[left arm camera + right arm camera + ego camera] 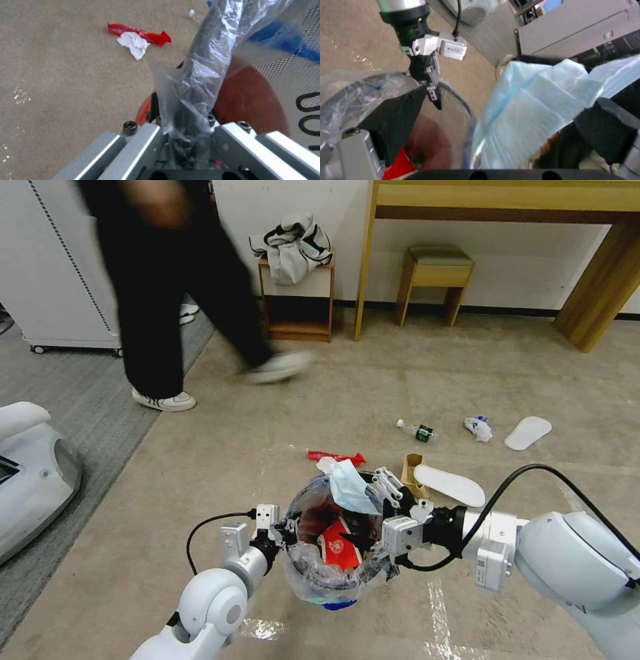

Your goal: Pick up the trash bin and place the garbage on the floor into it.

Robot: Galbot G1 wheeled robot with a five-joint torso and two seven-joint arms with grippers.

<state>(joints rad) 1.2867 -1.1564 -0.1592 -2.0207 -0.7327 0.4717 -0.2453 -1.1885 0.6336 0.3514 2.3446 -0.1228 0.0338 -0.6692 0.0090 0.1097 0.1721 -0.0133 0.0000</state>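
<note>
The trash bin [301, 575], lined with a clear bag, hangs above the beige floor [200, 473], and my left gripper [288, 527] is shut on its left rim. In the left wrist view the bagged rim [200, 75] runs between the fingers. My right gripper [375, 525] stands open over the bin's right side, with a light-blue face mask [350, 487] by its far finger. Red packaging [337, 550] lies inside. On the floor lie a red wrapper [337, 456], a white tissue [325, 465], a brown carton [412, 473], two white slippers [450, 485] [528, 433], a bottle [417, 431] and a crumpled tissue [479, 428].
A person [167, 280] walks across the back left. A white machine base [33, 473] sits on the grey carpet at the left. At the back wall stand a small shelf with a jacket [293, 247], a wooden stool [437, 277] and a desk leg [597, 293].
</note>
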